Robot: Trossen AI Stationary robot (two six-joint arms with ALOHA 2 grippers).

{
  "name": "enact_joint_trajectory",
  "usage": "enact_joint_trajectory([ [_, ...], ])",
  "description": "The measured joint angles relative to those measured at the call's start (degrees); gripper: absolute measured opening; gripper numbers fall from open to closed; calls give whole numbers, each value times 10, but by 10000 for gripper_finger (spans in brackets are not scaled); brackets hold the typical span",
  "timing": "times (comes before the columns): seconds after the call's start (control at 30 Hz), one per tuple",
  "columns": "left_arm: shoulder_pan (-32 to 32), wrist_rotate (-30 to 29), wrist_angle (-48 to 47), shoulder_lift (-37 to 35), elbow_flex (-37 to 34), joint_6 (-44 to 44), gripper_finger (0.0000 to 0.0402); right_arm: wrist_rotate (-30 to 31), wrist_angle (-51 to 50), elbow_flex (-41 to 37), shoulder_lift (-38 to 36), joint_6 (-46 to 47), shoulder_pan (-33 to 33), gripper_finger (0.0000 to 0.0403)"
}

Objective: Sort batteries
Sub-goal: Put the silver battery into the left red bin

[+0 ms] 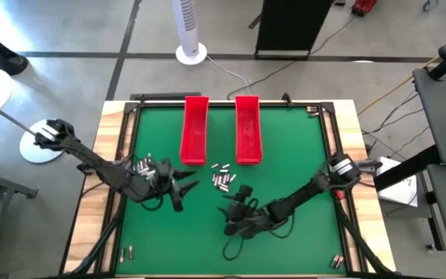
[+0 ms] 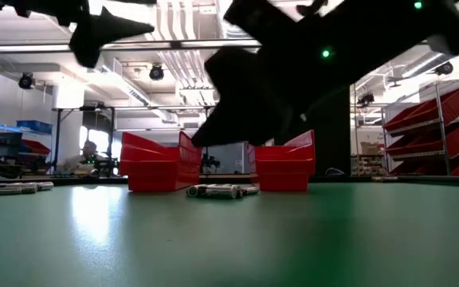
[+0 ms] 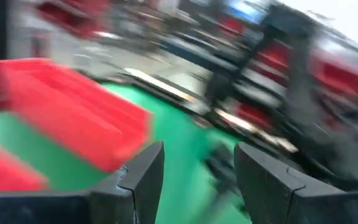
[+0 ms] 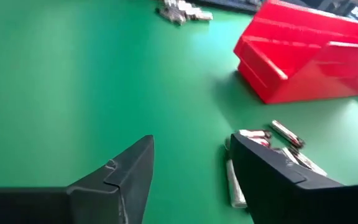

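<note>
My right claw (image 4: 191, 171) hangs open, empty, just short of the tiny silvery-grey cylindrical batteries (image 4: 272, 146) mid-tabletop; my left claw (image 3: 197, 180), open too, hovers nearby.

Two long red trays, left (image 1: 195, 130) and right (image 1: 247, 129), were set side by side at the far middle of the green surface (image 1: 285, 155). A white tower fan (image 1: 189, 31) was seen on the floor beyond. Red shelf bins (image 2: 437, 119) were ranged in the room behind.
</note>
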Motion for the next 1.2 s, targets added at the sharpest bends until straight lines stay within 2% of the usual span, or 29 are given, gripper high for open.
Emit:
enact_joint_trajectory([
  [0.1,-13,117,1,4,-1,60,175,-11,-11,31,19,3,-12,225],
  [0.17,-20,138,3,8,2,73,175,-8,-15,42,29,-3,-16,234],
  [0.3,-27,130,-12,4,11,95,175,-5,-20,54,40,-7,-27,246],
  [0.43,-29,117,-43,2,17,94,175,-23,-65,55,38,38,-53,247],
  [0.7,-28,47,-51,2,19,94,174,-166,-90,54,48,57,-94,221],
  [0.9,-28,46,-56,2,19,94,174,-170,-104,53,44,63,-98,203],
  [1.03,-28,46,-59,2,19,95,174,-168,-127,61,18,30,-90,199],
  [1.2,-28,45,-60,2,19,107,174,-126,-181,71,-15,30,-86,199],
])
